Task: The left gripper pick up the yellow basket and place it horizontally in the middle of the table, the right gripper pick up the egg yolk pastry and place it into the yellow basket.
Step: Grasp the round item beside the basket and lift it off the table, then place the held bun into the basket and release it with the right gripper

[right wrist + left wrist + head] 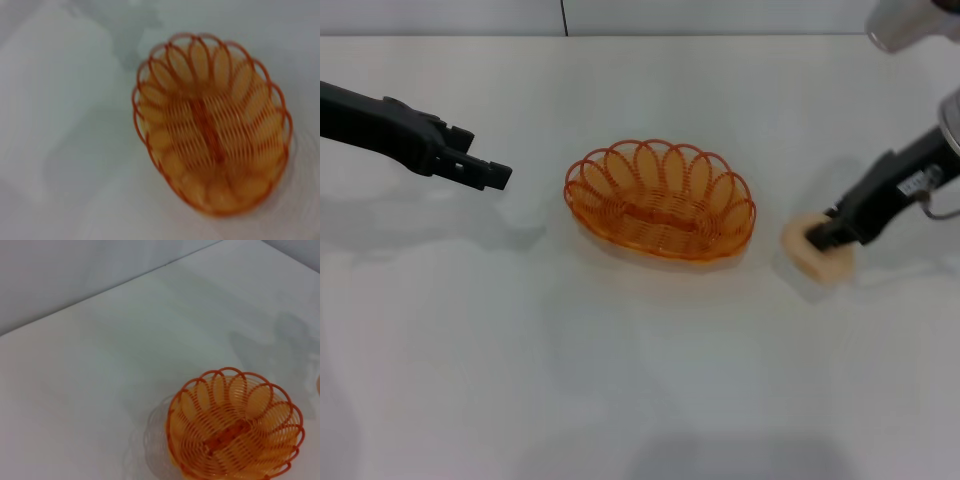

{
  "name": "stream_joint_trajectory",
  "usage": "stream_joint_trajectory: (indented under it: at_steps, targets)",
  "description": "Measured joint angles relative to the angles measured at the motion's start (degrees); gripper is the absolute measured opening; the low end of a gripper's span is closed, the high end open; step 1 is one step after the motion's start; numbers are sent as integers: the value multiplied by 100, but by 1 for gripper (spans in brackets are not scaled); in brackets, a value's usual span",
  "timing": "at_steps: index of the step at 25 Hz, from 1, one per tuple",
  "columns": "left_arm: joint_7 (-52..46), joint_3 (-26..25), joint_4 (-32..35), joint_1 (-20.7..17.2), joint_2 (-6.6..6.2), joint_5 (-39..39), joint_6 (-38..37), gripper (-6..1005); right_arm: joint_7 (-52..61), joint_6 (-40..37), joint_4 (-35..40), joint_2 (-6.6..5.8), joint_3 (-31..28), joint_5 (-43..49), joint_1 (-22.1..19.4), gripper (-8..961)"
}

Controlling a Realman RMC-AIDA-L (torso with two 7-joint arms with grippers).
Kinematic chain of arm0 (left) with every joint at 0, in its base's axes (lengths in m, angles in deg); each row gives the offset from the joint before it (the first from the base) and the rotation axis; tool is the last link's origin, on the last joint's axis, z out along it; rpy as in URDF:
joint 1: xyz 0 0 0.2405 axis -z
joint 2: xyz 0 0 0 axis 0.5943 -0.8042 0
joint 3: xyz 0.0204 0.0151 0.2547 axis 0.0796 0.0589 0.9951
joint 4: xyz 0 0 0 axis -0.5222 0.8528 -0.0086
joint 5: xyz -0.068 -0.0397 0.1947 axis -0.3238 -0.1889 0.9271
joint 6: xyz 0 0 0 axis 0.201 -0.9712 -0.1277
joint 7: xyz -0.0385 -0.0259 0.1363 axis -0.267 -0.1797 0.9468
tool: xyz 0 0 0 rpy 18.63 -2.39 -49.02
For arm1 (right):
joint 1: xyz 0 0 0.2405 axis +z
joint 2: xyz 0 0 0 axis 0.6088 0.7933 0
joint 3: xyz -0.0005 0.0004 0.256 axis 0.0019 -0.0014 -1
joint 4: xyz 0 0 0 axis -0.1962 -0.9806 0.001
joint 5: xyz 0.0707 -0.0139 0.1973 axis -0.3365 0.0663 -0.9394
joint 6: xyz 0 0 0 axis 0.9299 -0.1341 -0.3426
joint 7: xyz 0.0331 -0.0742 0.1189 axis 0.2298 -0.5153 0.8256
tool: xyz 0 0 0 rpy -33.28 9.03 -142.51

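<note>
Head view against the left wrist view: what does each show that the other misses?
Only the head view shows both arms: the left gripper raised left of the basket, apart from it, and the right gripper holding the egg yolk pastry above the table, right of the basket. Both views show the table's far edge, with a grey surface beyond it. Both show the yellow basket, upright and empty, on the table.
</note>
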Motion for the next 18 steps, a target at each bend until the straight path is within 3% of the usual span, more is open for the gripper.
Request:
stream_joint_trajectory:
  at_steps: [7,18]
  targets:
    - [49,-1,0,-13,-7,4,135,889,-13,310,-112,12,59,-266,376,150]
    - [26,-1,0,-19,49,6,275,889,-64,1217,-519,12,741,-579,870,77]
